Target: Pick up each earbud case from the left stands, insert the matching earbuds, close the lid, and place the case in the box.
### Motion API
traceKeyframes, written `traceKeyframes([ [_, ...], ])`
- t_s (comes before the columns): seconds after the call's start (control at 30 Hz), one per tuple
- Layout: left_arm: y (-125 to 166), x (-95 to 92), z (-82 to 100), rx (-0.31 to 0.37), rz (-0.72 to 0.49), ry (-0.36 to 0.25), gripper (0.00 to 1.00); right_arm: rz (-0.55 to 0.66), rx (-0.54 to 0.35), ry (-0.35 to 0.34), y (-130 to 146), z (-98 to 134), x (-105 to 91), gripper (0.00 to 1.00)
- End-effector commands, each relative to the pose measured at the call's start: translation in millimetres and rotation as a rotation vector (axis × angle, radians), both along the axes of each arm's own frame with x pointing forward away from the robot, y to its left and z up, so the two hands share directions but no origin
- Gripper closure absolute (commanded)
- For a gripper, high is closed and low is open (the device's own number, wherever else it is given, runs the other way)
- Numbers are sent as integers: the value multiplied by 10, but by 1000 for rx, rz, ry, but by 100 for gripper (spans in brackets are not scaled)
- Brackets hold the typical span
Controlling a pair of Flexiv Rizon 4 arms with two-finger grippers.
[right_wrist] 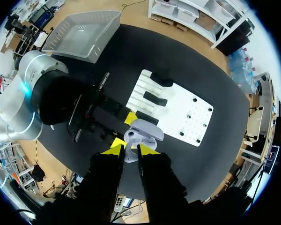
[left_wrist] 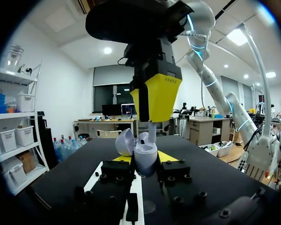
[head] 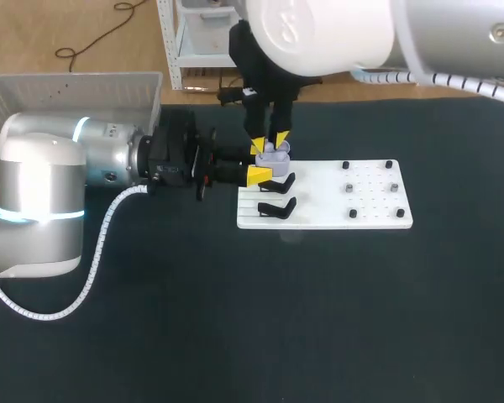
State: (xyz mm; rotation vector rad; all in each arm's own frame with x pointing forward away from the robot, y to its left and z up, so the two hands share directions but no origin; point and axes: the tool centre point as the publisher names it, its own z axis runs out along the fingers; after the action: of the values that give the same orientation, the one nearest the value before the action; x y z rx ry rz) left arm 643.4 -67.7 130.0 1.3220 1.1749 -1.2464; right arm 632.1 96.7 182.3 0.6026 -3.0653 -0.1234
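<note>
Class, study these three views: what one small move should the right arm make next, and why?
Probably ease the right gripper straight down a little. The left gripper is shut on the case, whose lid stands open. What looks like an earbud in the right gripper sits right at the case's open top, so lowering should seat it.
</note>
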Motion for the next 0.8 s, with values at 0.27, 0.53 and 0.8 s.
traceKeyframes([
  [0.27,-2,-9,-8,-2,4,-3,100,-7,-6,-4,-11,-49,28,100],
  [0.53,-2,-9,-8,-2,4,-3,100,-12,-7,-10,-19,-53,39,100],
  [0.8,-2,-9,-8,-2,4,-3,100,-13,-8,-11,-13,-58,50,100],
])
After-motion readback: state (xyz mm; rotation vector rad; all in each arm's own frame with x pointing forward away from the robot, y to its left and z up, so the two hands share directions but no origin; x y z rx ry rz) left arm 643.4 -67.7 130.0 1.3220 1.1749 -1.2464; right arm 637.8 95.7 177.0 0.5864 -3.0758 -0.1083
